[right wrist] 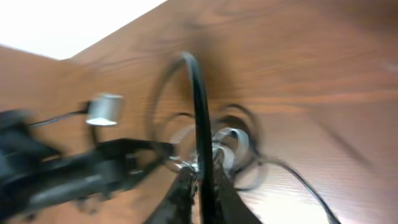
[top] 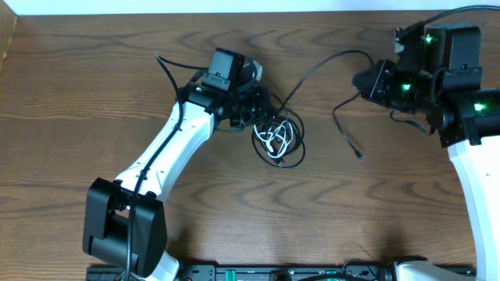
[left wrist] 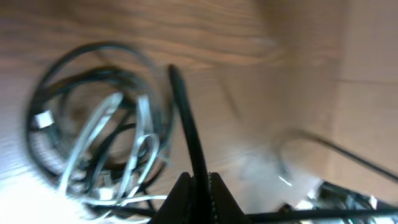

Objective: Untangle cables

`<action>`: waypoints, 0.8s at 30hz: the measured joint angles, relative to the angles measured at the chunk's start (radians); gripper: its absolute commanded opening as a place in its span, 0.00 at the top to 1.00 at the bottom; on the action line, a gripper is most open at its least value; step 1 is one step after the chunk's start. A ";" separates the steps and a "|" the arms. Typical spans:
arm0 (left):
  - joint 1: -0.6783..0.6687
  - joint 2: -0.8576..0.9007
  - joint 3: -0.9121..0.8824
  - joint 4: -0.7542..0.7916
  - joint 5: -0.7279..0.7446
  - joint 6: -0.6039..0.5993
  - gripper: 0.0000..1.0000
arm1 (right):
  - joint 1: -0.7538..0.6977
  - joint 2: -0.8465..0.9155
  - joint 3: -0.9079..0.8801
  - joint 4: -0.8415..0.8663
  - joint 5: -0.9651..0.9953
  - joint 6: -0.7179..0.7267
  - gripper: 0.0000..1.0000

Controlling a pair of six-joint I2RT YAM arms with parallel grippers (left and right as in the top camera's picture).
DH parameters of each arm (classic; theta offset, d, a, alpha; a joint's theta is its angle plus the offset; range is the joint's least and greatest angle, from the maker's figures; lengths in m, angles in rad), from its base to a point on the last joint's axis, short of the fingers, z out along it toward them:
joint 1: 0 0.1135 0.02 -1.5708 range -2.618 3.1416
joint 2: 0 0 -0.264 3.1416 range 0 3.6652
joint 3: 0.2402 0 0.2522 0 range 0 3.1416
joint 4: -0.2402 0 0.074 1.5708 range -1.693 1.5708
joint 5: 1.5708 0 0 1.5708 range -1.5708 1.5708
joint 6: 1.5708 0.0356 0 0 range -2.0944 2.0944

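The cables lie tangled in a small heap [top: 277, 139] at mid-table: a white cable [top: 275, 139] coiled inside black loops [top: 295, 160]. My left gripper [top: 258, 105] sits at the heap's upper left. In the left wrist view it [left wrist: 199, 183] is shut on a black cable [left wrist: 183, 112], with the heap [left wrist: 93, 130] to its left. My right gripper [top: 366, 80] is shut on a black cable [top: 316, 66] that arcs from the heap towards it. It shows in the right wrist view [right wrist: 200, 180] gripping that cable [right wrist: 198, 93]. A loose black end with a plug [top: 358, 156] lies below the right gripper.
The left arm [top: 168, 148] runs from its base [top: 125, 226] at the front left up to the heap. The right arm [top: 476, 148] stands along the right edge. A thick black robot cable [top: 168, 66] loops behind the left wrist. The table is brown wood [top: 78, 94].
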 measured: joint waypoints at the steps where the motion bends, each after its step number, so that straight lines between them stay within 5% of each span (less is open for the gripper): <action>1: 0.000 -0.002 0.000 0.020 0.024 0.001 0.92 | 0.000 0.000 0.000 -0.016 0.036 -0.006 0.78; 6: 0.000 -0.040 0.000 0.107 0.110 0.000 0.92 | 0.000 0.000 0.000 -0.060 0.146 -0.035 0.43; 14: 0.000 -0.181 0.000 0.222 0.145 -0.103 0.93 | 0.040 0.000 0.000 -0.072 0.187 -0.056 0.07; 24: 0.018 -0.230 0.000 0.248 0.155 -0.274 0.93 | 0.149 0.000 0.000 -0.072 0.166 -0.124 0.02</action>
